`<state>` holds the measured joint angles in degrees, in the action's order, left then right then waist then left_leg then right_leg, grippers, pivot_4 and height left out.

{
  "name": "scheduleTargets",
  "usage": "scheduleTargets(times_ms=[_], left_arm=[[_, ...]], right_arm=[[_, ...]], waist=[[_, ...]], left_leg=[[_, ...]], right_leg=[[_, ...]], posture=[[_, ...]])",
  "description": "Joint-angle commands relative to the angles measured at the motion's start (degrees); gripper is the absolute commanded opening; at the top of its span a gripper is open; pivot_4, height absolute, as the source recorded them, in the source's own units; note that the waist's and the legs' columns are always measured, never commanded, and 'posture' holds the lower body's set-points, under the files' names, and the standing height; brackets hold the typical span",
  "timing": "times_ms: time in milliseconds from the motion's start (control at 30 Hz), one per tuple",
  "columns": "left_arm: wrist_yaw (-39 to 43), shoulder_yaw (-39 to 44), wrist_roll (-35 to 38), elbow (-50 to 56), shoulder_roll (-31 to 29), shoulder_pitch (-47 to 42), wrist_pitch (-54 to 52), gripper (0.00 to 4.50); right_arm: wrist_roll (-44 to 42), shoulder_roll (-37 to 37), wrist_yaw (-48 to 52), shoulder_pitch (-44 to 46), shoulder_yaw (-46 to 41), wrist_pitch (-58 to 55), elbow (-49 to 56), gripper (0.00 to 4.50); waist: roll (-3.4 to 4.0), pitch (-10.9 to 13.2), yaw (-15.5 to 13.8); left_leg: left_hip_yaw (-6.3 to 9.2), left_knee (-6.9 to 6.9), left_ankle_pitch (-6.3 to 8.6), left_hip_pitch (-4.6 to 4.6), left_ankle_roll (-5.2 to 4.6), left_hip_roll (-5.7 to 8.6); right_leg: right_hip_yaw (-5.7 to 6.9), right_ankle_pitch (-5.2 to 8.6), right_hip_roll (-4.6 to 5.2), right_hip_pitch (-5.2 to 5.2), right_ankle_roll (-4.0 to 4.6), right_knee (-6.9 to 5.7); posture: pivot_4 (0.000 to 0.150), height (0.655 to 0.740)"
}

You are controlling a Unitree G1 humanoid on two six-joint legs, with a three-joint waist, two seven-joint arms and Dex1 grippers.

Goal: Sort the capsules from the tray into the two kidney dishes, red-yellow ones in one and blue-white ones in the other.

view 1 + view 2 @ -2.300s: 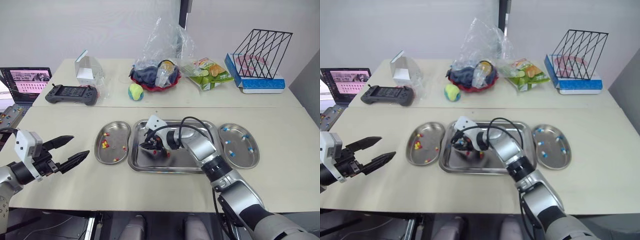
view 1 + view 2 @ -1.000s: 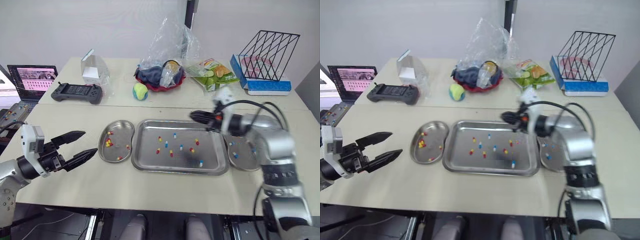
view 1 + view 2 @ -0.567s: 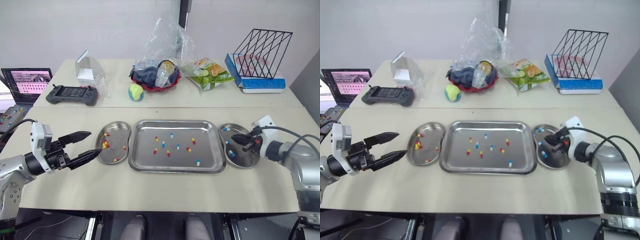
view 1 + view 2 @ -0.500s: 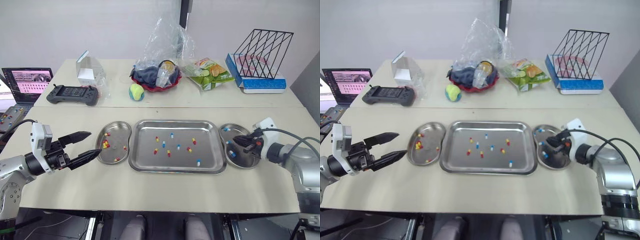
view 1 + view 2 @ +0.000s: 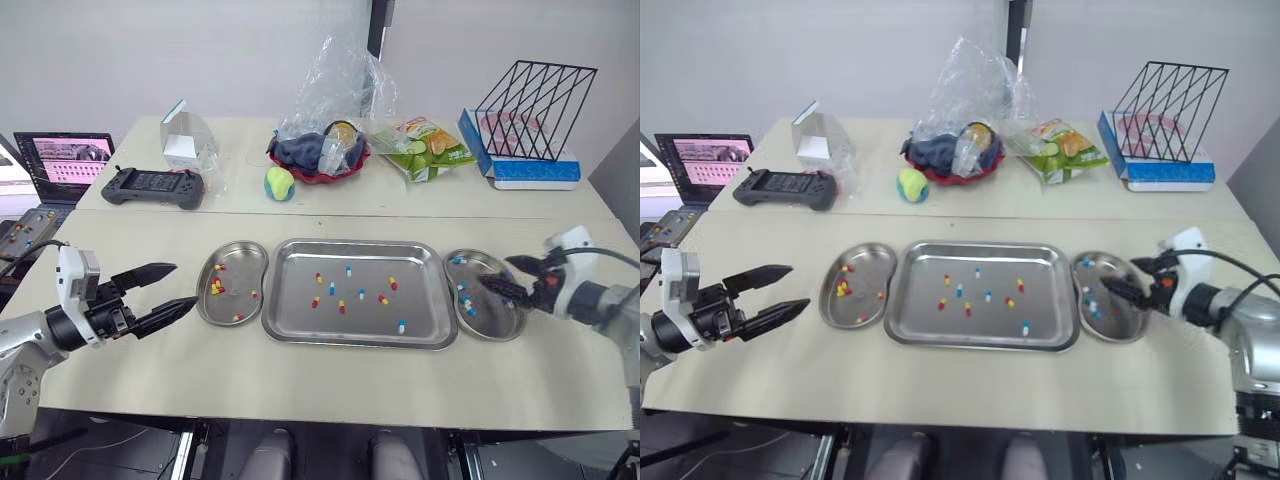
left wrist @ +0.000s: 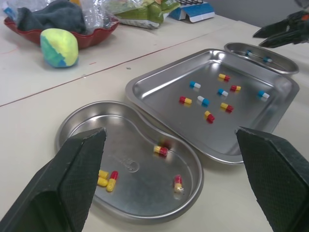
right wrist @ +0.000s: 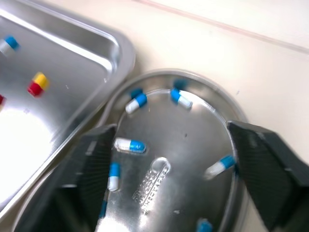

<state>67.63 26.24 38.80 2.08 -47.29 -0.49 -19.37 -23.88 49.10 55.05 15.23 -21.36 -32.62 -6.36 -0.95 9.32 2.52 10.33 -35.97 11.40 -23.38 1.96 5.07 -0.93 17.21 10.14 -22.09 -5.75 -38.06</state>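
Though empty, R hand (image 5: 1121, 275) over dish (image 5: 1124, 322)

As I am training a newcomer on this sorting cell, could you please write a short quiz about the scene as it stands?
1. True or false: the right gripper is shut on a capsule.
2. Which dish holds the red-yellow capsules? A) the left kidney dish; B) the one on the robot's right; C) both.
3. Fill in: ___ blue-white capsules lie in the tray.
Key: 1 false, it is open above the right kidney dish; 2 A; 3 four.
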Motion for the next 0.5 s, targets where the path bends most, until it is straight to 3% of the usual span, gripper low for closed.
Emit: scheduleTargets(times_ms=[33, 333, 500], left_arm=[[-0.2, 3.5, -0.3, -2.8, -0.9, -1.1, 2.2, 4.5], [1.1, 6.9, -3.3, -12.2, -1.0, 1.5, 8.4, 4.5], [1.9, 6.6, -3.9, -12.9, -0.9, 2.3, 9.4, 4.5]], right_arm=[[-4.0, 2.4, 3.6, -0.5, -6.6, 1.9, -2.8, 4.48], [-1.1, 4.5, 6.0, -5.8, -13.3, 18.7, -19.0, 4.48], [-4.9, 3.7, 6.5, -5.7, -14.7, 14.3, -21.7, 4.48]], waist=[[-0.01, 0.0, 0.0], [-0.01, 0.0, 0.1], [-0.01, 0.0, 0.1]], left_leg=[[0.0, 0.0, 0.0, 0.01, -0.01, 0.0], [-0.04, 0.02, 0.02, 0.1, -0.03, -0.01], [-0.06, 0.02, 0.02, 0.1, -0.04, -0.02]], right_leg=[[0.01, 0.0, 0.0, 0.01, 0.0, 0.0], [0.0, 0.0, 0.0, 0.05, 0.0, -0.01], [-0.01, 0.0, 0.0, 0.07, 0.0, 0.0]], posture=[[0.15, 0.7391], [0.15, 0.7391], [0.15, 0.7391]])
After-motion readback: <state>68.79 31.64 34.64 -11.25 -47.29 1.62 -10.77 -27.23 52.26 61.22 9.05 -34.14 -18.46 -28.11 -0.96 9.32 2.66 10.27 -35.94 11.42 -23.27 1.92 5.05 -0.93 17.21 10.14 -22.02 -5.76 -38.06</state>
